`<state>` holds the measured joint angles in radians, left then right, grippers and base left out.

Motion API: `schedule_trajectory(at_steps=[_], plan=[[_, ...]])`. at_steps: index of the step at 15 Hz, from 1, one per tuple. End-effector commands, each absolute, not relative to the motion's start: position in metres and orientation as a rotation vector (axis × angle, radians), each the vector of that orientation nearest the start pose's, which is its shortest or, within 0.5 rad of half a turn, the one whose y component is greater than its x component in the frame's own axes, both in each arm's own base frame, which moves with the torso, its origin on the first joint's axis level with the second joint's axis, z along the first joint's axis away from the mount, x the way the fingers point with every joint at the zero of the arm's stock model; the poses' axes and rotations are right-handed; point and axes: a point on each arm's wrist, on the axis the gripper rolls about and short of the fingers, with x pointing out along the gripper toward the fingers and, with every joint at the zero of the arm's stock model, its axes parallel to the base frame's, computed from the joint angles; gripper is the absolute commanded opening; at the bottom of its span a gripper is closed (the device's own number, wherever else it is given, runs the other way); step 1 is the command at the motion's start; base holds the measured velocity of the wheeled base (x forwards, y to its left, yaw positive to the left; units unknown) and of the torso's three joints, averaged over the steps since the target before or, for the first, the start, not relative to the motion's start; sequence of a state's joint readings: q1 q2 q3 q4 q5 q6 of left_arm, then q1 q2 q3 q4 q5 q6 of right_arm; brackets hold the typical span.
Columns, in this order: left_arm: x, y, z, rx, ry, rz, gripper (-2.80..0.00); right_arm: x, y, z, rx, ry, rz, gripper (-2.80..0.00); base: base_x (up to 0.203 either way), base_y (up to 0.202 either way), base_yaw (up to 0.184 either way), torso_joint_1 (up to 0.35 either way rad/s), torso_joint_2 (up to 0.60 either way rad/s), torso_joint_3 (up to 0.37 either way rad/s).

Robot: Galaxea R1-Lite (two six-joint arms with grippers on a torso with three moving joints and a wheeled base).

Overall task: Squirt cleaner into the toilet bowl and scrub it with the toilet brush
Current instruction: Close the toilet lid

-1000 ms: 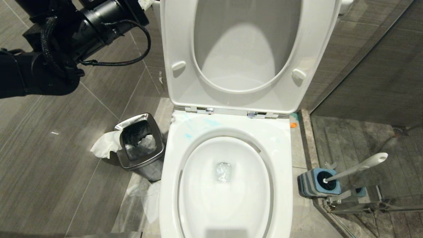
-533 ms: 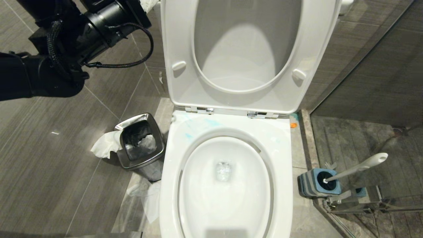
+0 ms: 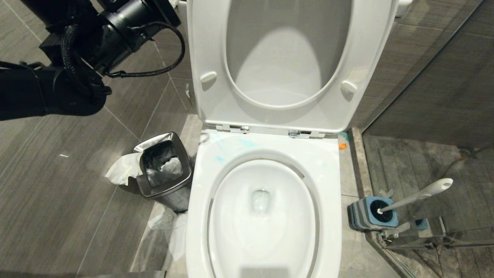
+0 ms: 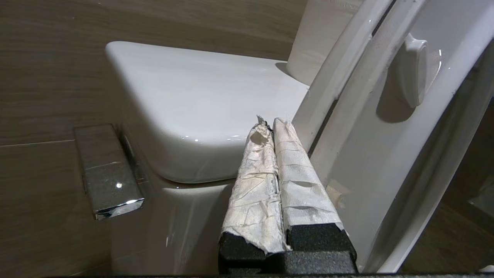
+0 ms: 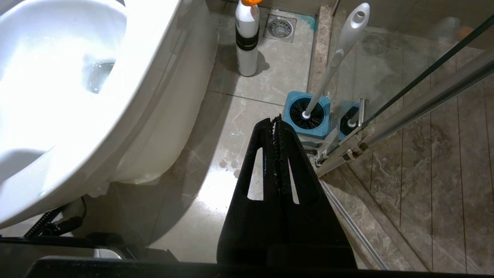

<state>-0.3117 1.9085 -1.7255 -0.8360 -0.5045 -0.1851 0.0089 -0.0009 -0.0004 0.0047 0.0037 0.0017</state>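
Toilet bowl [image 3: 262,216] centre, near; lid [image 3: 285,65] raised upright behind it. Waste bin [image 3: 164,170] on floor just left of bowl, tissue [image 3: 121,170] draped over its left edge. Toilet brush [image 3: 418,195] stands tilted in holder [image 3: 370,216] on floor, right of bowl. Cleaner [image 5: 247,38] on floor, right of bowl, farther back than holder. Left arm [image 3: 77,58] far left, beside lid.

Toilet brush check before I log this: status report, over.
Both end effectors shut, empty: left by tank, right parked low. Toilet brush in holder. Cleaner on floor.
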Motion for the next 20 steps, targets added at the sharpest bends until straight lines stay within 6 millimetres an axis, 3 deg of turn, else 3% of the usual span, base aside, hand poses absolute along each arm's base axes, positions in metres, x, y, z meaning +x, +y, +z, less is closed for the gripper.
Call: schedule_trajectory(at_steps=[1, 7, 10, 20], plan=[[0.344, -0.131, 0.383, -0.109, -0.6, -0.865, -2.8, -0.023, 0.0, 0.075, 0.002, 0.005, 0.014, -2.8, 0.0, 0.0, 0.0, 0.0, 0.0, 0.0], [0.344, -0.146, 0.375, -0.097, -0.607, -0.86, -2.8, -0.023, 0.0, 0.075, 0.002, 0.004, 0.014, -2.8, 0.0, 0.0, 0.0, 0.0, 0.0, 0.0], [0.341, -0.143, 0.368, -0.104, -0.552, -0.949, -2.8, -0.023, 0.0, 0.075, 0.002, 0.005, 0.014, -2.8, 0.0, 0.0, 0.0, 0.0, 0.0, 0.0], [0.322, -0.128, 0.373, -0.267, -0.427, -1.054, -2.8, -0.023, 0.0, 0.075, 0.002, 0.004, 0.014, -2.8, 0.0, 0.0, 0.0, 0.0, 0.0, 0.0]])
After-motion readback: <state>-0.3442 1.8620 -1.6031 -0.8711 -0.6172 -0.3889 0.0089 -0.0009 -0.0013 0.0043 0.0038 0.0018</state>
